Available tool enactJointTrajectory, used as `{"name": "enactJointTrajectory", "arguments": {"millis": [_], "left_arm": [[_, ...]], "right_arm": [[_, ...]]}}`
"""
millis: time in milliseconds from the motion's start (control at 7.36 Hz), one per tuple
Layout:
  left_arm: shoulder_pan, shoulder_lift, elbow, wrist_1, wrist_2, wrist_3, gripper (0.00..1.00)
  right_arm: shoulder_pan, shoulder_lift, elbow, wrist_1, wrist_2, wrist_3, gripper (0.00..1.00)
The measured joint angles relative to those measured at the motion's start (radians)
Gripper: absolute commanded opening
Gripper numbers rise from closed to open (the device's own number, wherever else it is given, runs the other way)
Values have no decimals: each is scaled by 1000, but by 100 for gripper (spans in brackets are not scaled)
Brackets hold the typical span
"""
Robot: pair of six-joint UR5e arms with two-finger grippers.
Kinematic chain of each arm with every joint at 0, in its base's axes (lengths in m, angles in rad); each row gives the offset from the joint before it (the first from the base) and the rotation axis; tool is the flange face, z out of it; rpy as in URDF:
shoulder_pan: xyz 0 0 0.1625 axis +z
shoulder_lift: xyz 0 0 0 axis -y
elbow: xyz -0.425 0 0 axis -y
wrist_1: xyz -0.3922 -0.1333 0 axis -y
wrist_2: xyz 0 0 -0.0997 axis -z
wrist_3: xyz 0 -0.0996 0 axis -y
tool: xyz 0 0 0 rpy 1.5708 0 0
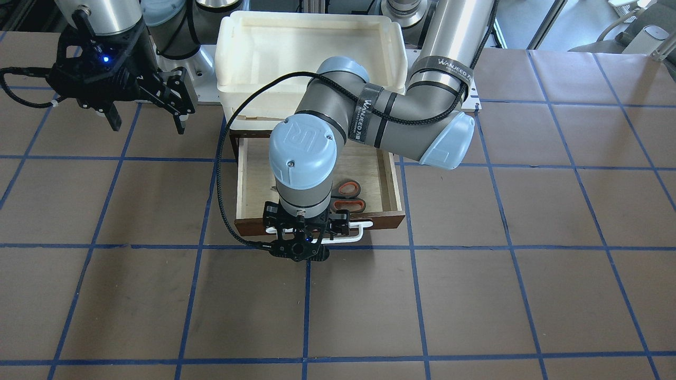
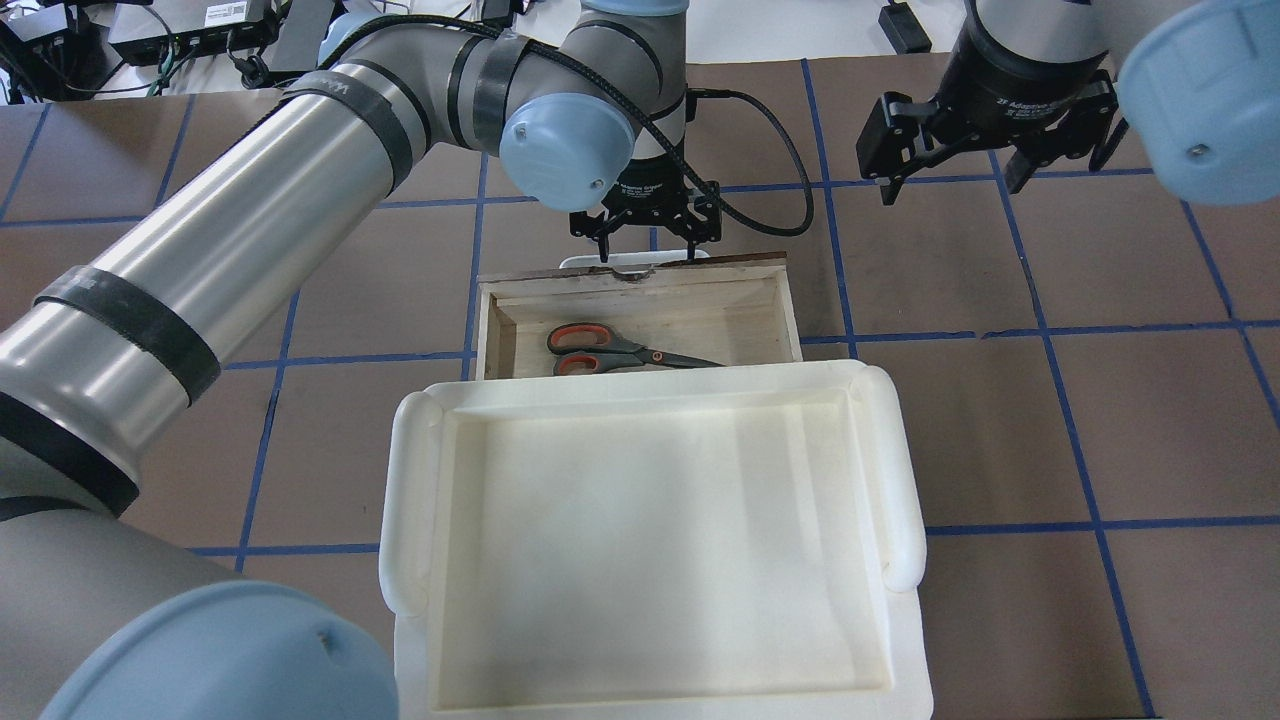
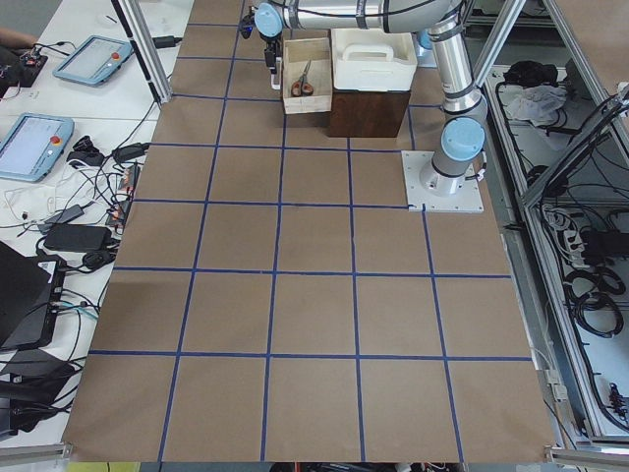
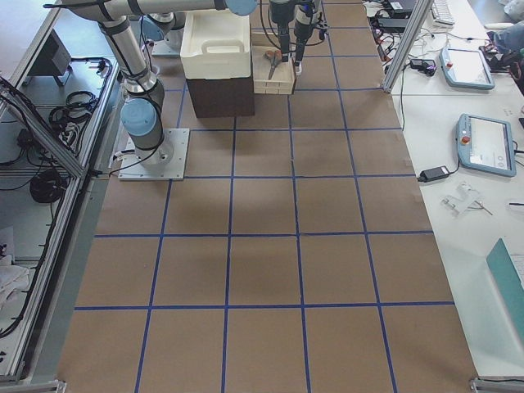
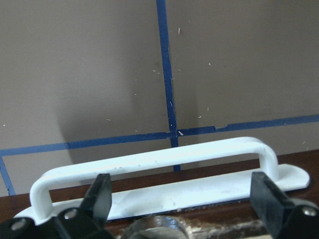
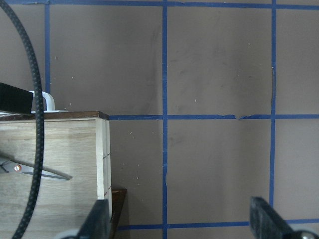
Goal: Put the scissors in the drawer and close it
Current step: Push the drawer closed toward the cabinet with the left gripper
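The drawer [image 2: 740,310] stands pulled out of the cabinet [image 3: 369,116] toward the far side of the table [image 2: 1000,420], away from the robot. The scissors [image 2: 625,352] lie in it, loops to the left and blades to the right. A tray [image 2: 650,385] sits on the cabinet, above the drawer's near part. The left gripper [image 2: 648,252] hangs over the drawer's far front, at its handle [image 5: 149,162]. The right gripper [image 2: 950,190] hovers over the table, well right of the drawer.

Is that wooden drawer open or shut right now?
Open. The drawer juts out from under the white tray, and the scissors lie visible inside it.
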Motion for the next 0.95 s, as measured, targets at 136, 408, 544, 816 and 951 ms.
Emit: {"name": "enactJointTrajectory", "arguments": {"millis": [136, 408, 544, 816, 951], "left_arm": [[0, 1, 0, -8, -1, 0, 100], [0, 8, -3, -32, -4, 0, 100], [0, 16, -9, -49, -5, 0, 100], [0, 32, -20, -73, -13, 0, 100], [0, 35, -26, -79, -16, 0, 100]], "right_arm": [[1, 2, -4, 1, 10, 39, 100], [0, 0, -6, 20, 27, 72, 100], [0, -3, -6, 35, 31, 75, 100], [-1, -4, -6, 47, 32, 76, 100], [-1, -5, -6, 48, 32, 76, 100]]}}
